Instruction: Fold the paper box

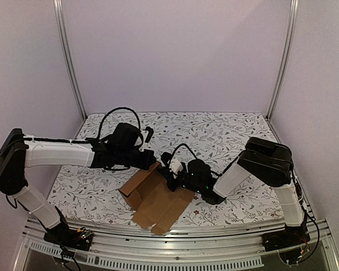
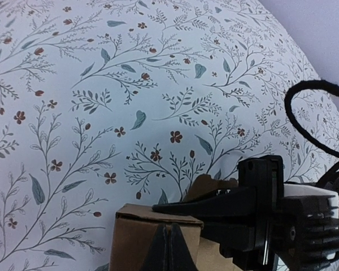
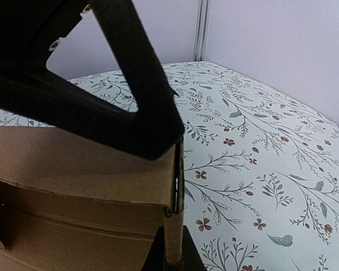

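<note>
The box (image 1: 158, 199) sits half-open on the surface (image 1: 226, 135), its flat flaps spread toward the near edge. The right hand (image 1: 171, 174) pinches a raised wall. I cannot tell the left hand (image 1: 153, 164) grip.

Plain pale lilac walls (image 1: 175, 51) on three sides, slim aluminium corner posts (image 1: 69, 62) between them. The bench (image 1: 231, 130) wears a white cloth (image 2: 158, 84) printed with grey-green sprigs and small reddish flowers.

high overview, wrist close-ups, shared box (image 1: 156, 199)
</note>
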Action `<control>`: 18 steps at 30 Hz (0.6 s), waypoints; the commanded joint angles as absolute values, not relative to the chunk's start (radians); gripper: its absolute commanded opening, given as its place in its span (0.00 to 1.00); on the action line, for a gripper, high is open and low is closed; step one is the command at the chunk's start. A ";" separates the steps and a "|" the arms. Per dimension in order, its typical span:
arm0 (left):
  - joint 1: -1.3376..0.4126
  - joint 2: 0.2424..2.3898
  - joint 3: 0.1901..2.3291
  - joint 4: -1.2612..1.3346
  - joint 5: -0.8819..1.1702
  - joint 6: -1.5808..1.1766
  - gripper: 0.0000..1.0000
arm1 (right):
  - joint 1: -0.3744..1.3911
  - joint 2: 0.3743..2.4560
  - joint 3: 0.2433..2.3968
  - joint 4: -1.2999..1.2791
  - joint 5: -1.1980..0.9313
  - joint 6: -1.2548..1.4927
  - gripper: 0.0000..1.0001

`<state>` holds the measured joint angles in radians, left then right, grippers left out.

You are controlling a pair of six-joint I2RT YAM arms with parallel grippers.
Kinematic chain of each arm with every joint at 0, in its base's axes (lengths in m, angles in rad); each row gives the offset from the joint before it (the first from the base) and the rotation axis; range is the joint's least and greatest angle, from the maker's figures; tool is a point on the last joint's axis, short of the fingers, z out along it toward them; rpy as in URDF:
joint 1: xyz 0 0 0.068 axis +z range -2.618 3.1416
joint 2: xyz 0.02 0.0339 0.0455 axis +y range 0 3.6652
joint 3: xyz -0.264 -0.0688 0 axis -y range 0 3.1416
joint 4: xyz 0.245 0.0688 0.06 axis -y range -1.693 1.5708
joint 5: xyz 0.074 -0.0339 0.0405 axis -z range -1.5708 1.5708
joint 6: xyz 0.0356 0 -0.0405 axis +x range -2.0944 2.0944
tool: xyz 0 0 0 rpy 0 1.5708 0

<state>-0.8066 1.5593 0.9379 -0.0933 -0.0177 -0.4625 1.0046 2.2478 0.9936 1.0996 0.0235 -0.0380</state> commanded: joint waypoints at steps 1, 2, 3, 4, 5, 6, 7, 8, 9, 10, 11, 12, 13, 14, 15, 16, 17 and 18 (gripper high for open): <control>-0.801 1.607 0.962 -0.059 -0.008 -0.458 0.00 | 0.995 2.287 0.983 1.145 0.032 -0.008 0.00; -0.801 1.615 0.961 -0.060 -0.008 -0.460 0.00 | 0.996 2.291 0.983 1.145 0.034 -0.007 0.00; -0.802 1.621 0.958 -0.060 -0.008 -0.463 0.00 | 0.995 2.293 0.983 1.146 0.036 -0.006 0.00; -0.802 1.626 0.955 -0.059 -0.008 -0.464 0.00 | 0.995 2.295 0.983 1.146 0.037 -0.005 0.00; -0.802 1.630 0.952 -0.059 -0.008 -0.467 0.00 | 0.995 2.297 0.983 1.147 0.036 -0.005 0.00; -0.802 1.634 0.948 -0.058 -0.008 -0.469 0.00 | 0.995 2.299 0.983 1.146 0.036 -0.005 0.01; -0.802 1.638 0.946 -0.058 -0.008 -0.470 0.00 | 0.995 2.302 0.983 1.147 0.035 -0.005 0.02; -0.803 1.641 0.944 -0.057 0.012 -0.473 0.00 | 0.995 2.305 0.984 1.148 0.035 -0.005 0.03; -0.804 1.645 0.942 -0.057 0.018 -0.477 0.00 | 0.995 2.308 0.984 1.150 0.036 -0.005 0.05; -0.805 1.649 0.942 -0.056 0.023 -0.478 0.00 | 0.995 2.310 0.985 1.155 0.038 -0.005 0.09; -0.806 1.652 0.943 -0.057 0.028 -0.481 0.00 | 0.994 2.314 0.985 1.164 0.039 -0.005 0.11; -0.808 1.655 0.942 -0.057 0.031 -0.483 0.00 | 0.995 2.315 0.985 1.170 0.039 -0.005 0.12; -0.809 1.656 0.942 -0.056 0.032 -0.485 0.00 | 0.995 2.317 0.985 1.179 0.040 -0.005 0.14; -0.811 1.657 0.941 -0.056 0.032 -0.487 0.00 | 0.995 2.318 0.988 1.181 0.040 -0.006 0.17; -0.813 1.657 0.940 -0.056 0.033 -0.488 0.00 | 0.994 2.320 0.993 1.182 0.040 -0.005 0.18; -0.814 1.657 0.940 -0.056 0.034 -0.491 0.00 | 0.995 2.322 0.997 1.181 0.043 -0.005 0.20; -0.815 1.657 0.939 -0.055 0.032 -0.492 0.00 | 0.995 2.325 1.002 1.180 0.046 -0.005 0.20; -0.815 1.658 0.937 -0.055 0.032 -0.495 0.00 | 0.994 2.329 1.006 1.181 0.051 -0.005 0.21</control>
